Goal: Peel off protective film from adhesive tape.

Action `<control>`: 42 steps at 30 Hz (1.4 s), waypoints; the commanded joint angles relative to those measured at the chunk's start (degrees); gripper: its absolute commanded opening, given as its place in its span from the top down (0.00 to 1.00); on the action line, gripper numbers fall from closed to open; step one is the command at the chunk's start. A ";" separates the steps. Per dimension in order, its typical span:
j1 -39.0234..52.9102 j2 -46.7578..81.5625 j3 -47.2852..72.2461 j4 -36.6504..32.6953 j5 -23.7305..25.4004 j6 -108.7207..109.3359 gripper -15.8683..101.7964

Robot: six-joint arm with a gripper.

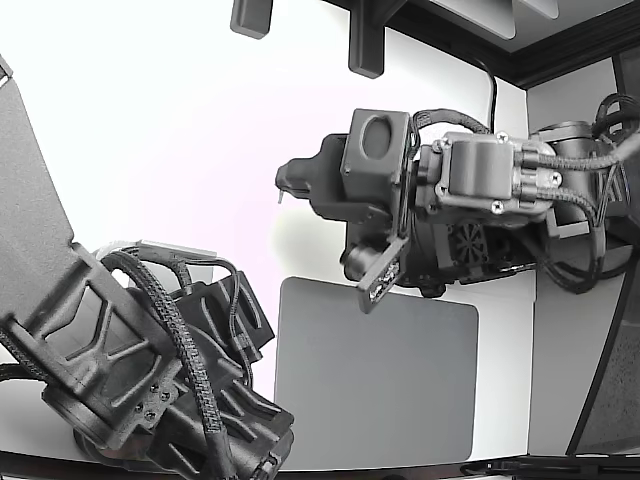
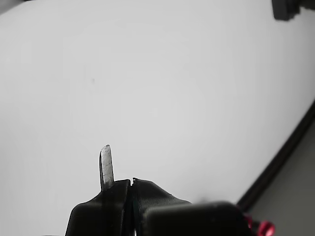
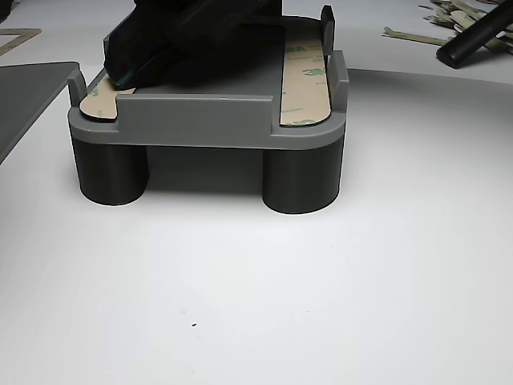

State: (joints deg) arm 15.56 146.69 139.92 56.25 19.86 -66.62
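My gripper (image 2: 130, 183) is shut, its two black jaws pressed together, with a thin metal blade sticking up from the left one. In the exterior view my gripper (image 1: 284, 190) hangs in the air over the white table, pointing to that view's left, with a tiny metal blade at its tip. In the other view a grey fixture (image 3: 208, 112) holds two strips of adhesive tape: one (image 3: 304, 76) lies bare, the other (image 3: 98, 103) is mostly covered by a second arm's black gripper (image 3: 168, 40).
A second arm (image 1: 150, 370) fills the exterior view's lower left, over the fixture. A grey mat (image 1: 380, 380) lies on the white table below my arm. Several loose film strips (image 3: 425, 34) and a black rod (image 3: 473, 36) lie behind the fixture.
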 commanded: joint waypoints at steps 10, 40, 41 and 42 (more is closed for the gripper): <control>9.93 -5.98 1.76 -7.03 10.90 -2.37 0.96; 16.00 -14.77 4.92 -14.77 14.15 7.73 0.96; 16.00 -15.12 4.83 -15.03 14.15 7.82 0.96; 16.00 -15.38 4.75 -15.21 14.06 8.00 0.96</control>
State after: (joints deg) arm 31.90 130.61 146.07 41.66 33.93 -58.80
